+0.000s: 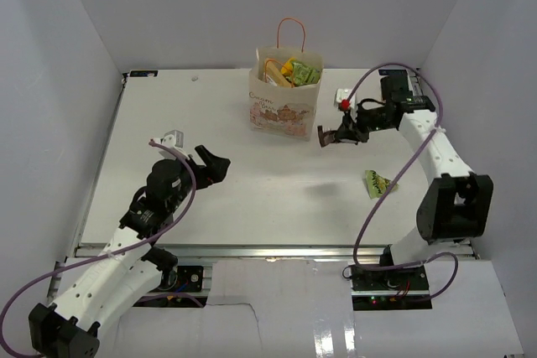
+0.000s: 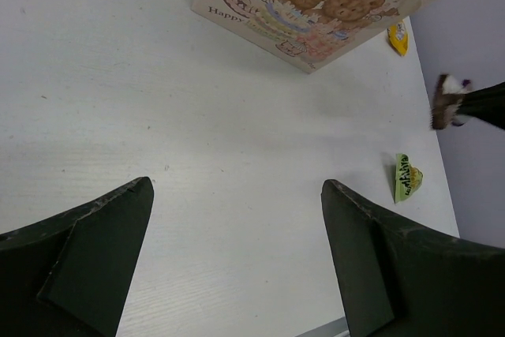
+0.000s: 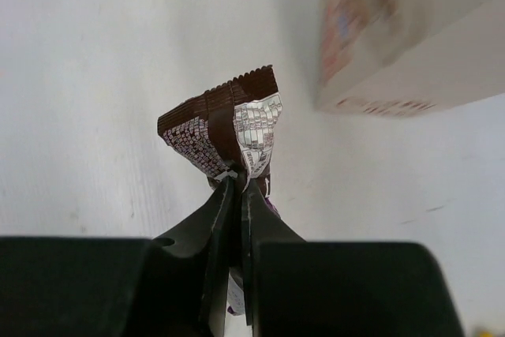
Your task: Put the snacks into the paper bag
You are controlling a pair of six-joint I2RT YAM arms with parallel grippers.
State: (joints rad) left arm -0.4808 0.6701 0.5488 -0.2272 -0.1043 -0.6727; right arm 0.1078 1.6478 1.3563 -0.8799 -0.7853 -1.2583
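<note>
The paper bag point(image 1: 284, 106) stands upright at the back middle of the table, with tan, yellow and green snacks point(image 1: 291, 71) showing in its open top. My right gripper point(image 1: 336, 135) hangs just right of the bag, shut on a dark brown bar wrapper point(image 3: 225, 125) that is crumpled between its jaws. A green packet point(image 1: 377, 182) lies flat on the table nearer the right arm's base. A yellow pouch point(image 2: 399, 35) lies beside the bag point(image 2: 308, 5). My left gripper point(image 1: 215, 165) hovers open over bare table at the left, holding nothing.
A small white and red part point(image 1: 344, 96) sits on the right arm's wrist. White walls close the table on three sides. The right arm's purple cable point(image 1: 382, 182) loops above the green packet.
</note>
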